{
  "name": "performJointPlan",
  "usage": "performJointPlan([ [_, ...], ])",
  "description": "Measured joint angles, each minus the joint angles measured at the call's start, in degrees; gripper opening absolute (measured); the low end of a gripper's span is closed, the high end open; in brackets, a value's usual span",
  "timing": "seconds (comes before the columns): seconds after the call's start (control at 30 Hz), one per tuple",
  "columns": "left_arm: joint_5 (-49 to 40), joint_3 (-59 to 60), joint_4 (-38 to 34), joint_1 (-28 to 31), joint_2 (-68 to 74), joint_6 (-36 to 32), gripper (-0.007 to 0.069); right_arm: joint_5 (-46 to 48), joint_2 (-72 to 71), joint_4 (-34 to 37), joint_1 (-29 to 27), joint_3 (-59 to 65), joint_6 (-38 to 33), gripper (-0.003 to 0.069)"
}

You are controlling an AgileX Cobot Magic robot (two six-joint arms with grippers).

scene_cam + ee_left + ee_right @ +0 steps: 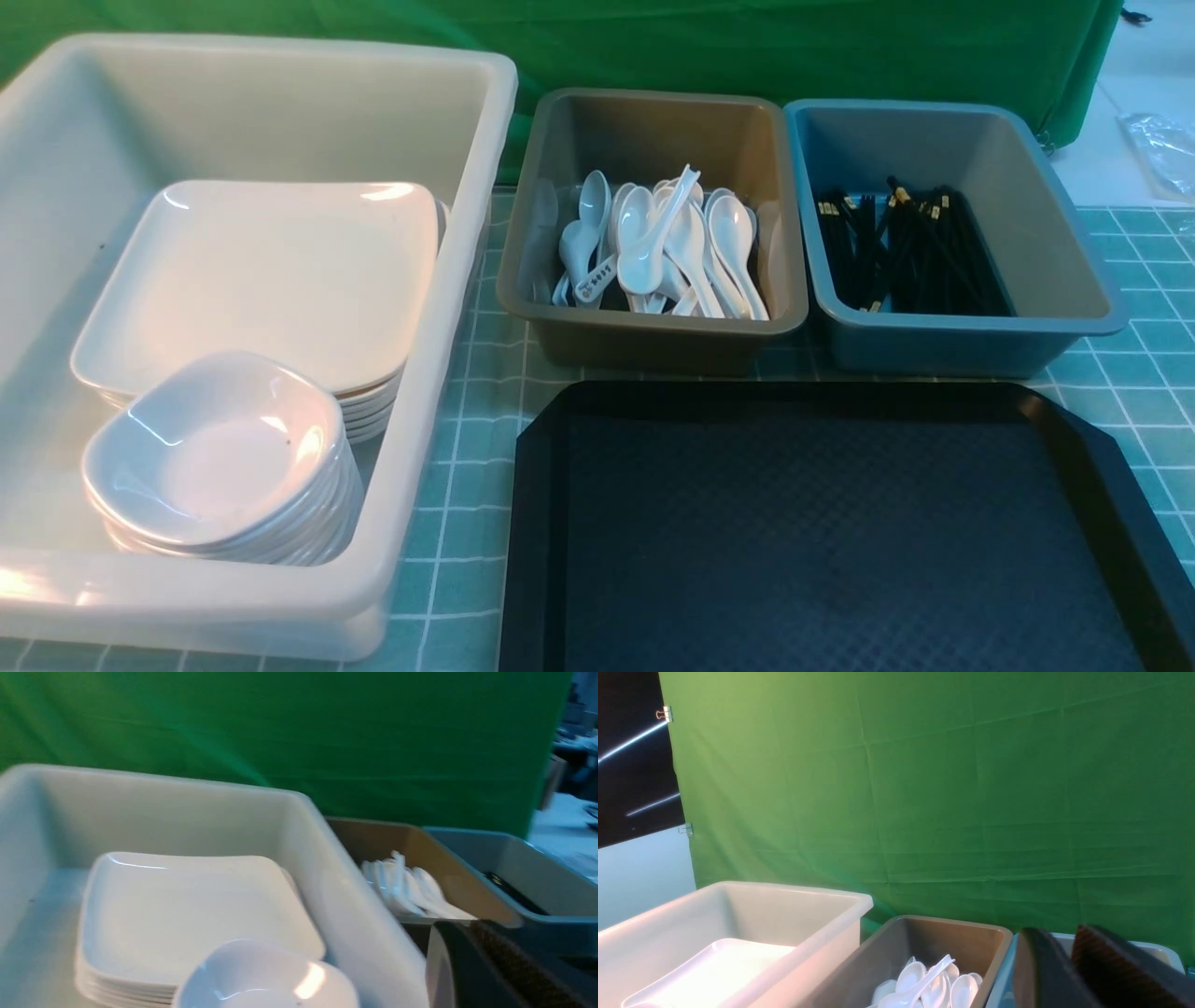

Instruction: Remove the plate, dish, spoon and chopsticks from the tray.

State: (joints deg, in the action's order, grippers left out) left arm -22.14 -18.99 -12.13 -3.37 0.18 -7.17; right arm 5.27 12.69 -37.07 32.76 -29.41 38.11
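Sitting left on the table (pixel 467 439), the white tub (pixel 467 280) holds stacked plates (pixel 261 271) and dishes (pixel 210 448). Nearer, the black tray (pixel 822 523) lies bare. Spoons (pixel 653 247) fill the brown tub (pixel 653 345), chopsticks (pixel 901 247) the blue tub (pixel 962 341). Left fingers (pixel 486 970) are closed, empty; right fingers (pixel 1064 970) slightly parted, empty.

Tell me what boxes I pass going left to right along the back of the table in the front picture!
White tub with plates and little bowls → brown tub full of white spoons → blue-grey tub holding black chopsticks.
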Motion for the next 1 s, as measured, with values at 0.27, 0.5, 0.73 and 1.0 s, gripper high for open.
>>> performJointPlan([
  [0.27,10.5,16.8,7.8,6.4,-0.2,0.5,0.0013,0.0,0.0,0.0,0.0,0.0,0.1,0.0144],
  [0.5,10.8,18.9,11.1,6.4,-0.5,0.6,0.0013,0.1,0.0,0.0,0.0,0.0,0.1,0.0160],
  [0.73,11.1,18.9,11.4,6.4,-0.5,0.6,0.0013,0.1,0.0,0.0,0.0,0.0,0.1,0.0176],
  [1.0,11.1,18.9,11.4,6.4,-0.5,0.6,0.0013,0.2,0.0,0.0,0.0,0.0,0.1,0.0192],
])
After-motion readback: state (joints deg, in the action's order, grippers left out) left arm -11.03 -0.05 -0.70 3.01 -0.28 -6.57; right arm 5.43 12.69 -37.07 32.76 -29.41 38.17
